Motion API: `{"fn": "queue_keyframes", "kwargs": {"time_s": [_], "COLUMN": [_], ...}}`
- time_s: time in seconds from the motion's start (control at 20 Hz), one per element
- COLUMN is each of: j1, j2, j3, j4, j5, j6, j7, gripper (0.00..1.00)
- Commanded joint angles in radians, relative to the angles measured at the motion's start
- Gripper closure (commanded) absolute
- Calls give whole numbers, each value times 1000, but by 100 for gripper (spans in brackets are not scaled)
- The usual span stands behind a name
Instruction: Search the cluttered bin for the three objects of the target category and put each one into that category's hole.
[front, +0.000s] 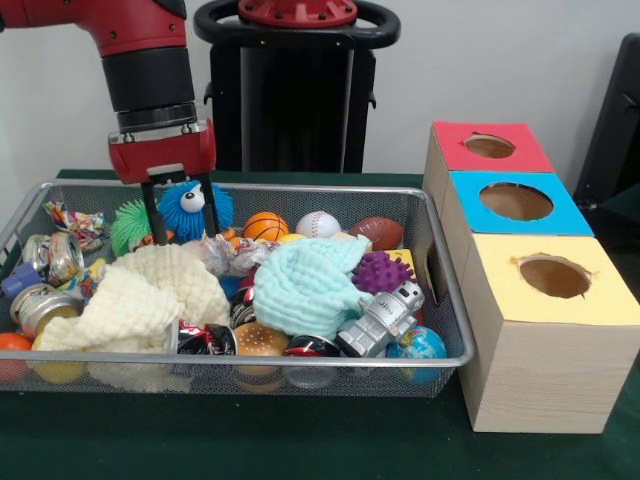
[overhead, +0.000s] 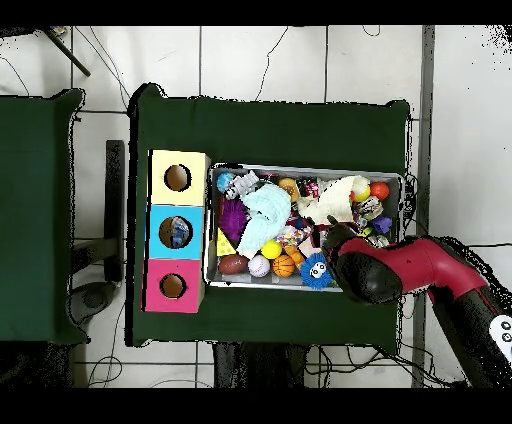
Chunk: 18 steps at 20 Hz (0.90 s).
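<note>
Gripper (front: 181, 213) hangs open and empty over the basket (front: 449, 300); better centre on the clear wrapper (front: 222, 252), avoiding the blue fuzzy ball (front: 192, 206).

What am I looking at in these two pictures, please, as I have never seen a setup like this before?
It is a red and black robot arm with a gripper at its end. One picture is taken across the table facing the robot, the other from straight above. On the green table sits a wire basket full of toys, balls, cloths and cans, beside three wooden boxes with round holes, topped red, blue and yellow. The open gripper reaches down into the basket beside a blue fuzzy toy, holding nothing.
</note>
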Motion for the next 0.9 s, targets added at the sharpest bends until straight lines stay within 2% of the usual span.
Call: {"fn": "queue_keyframes", "kwargs": {"time_s": [0.05, 0.3, 0.5, 0.9], "j1": [-2, 27, 87, 105], "j2": [20, 6, -23, -32], "j3": [25, -23, -95, -128], "j4": [-100, -128, -170, -195], "j5": [-65, -65, -146, -160], "j6": [-48, -32, -58, -57], "j7": [-252, -192, -103, -105], "gripper": [0, 0, 0, 0]}}
